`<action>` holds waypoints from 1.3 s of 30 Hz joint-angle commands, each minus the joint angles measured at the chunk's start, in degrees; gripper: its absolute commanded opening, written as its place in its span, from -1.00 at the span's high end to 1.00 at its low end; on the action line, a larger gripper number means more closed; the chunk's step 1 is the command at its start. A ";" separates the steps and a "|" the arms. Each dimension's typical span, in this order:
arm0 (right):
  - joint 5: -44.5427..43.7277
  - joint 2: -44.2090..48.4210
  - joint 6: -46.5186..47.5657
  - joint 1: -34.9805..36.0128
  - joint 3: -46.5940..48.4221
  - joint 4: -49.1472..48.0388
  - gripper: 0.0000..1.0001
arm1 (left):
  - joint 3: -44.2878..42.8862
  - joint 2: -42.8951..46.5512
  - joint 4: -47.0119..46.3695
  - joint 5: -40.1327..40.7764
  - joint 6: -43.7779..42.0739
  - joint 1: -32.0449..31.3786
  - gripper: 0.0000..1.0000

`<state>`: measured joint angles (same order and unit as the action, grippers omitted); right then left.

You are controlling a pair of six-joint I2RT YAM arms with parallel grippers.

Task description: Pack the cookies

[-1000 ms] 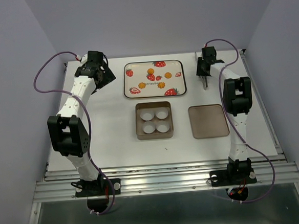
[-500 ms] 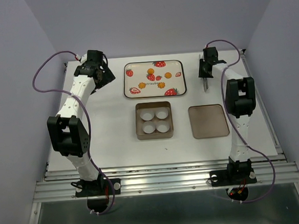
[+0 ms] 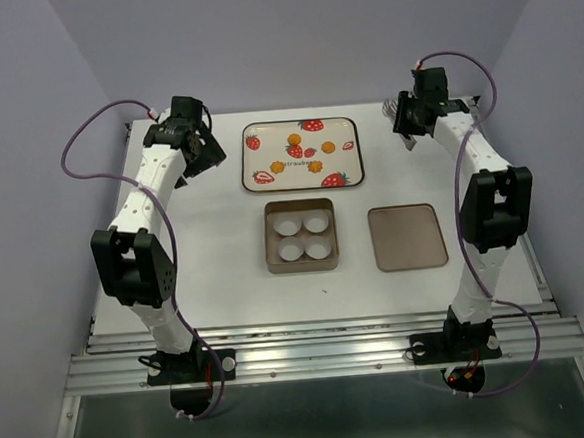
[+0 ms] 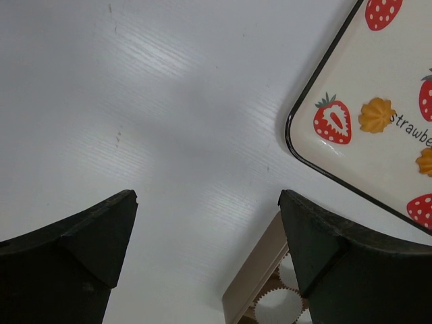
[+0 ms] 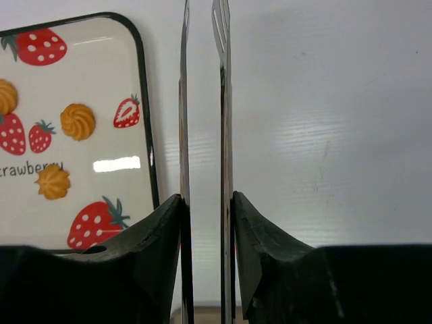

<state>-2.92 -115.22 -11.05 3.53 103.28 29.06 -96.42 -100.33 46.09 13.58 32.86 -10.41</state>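
Several small orange cookies point(image 3: 294, 138) lie on the strawberry-printed tray point(image 3: 352, 165) at the back middle of the table. My right gripper point(image 3: 409, 126) hovers just right of the tray, shut on a pair of thin metal tongs point(image 5: 222, 101); in the right wrist view point(image 5: 206, 199) the two blades point past the tray's edge point(image 5: 145, 101), with cookies point(image 5: 77, 121) to their left. Off the tray's left side, my left gripper point(image 3: 195, 156) stands open over bare table, nothing between its fingers point(image 4: 208, 199). Two cookies show in its view.
A brown square box point(image 3: 270, 239) with white paper cups point(image 3: 315, 220) sits in front of the tray. Its flat brown lid point(image 3: 407, 237) lies to the right. Purple walls close in at the left, the right and the back.
The right gripper has closed on the tongs and risen with them toward the back right corner. The left arm has barely moved.
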 commanded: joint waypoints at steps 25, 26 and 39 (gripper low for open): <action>3.18 -3.25 -4.60 16.33 23.88 24.73 0.10 | -5.44 1.19 1.02 -1.01 0.36 -0.92 -0.98; 2.66 -3.61 -4.25 16.33 24.33 25.43 0.09 | -5.10 1.37 0.85 -1.10 0.53 -0.92 -0.98; -2.97 -8.79 -2.92 17.56 26.53 26.58 0.03 | -0.17 3.30 -0.30 -2.77 2.38 -1.19 -0.98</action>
<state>-3.73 -123.50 -14.52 20.58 126.28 55.48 -97.76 -99.53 46.17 10.94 34.37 -11.18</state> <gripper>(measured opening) 0.483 0.986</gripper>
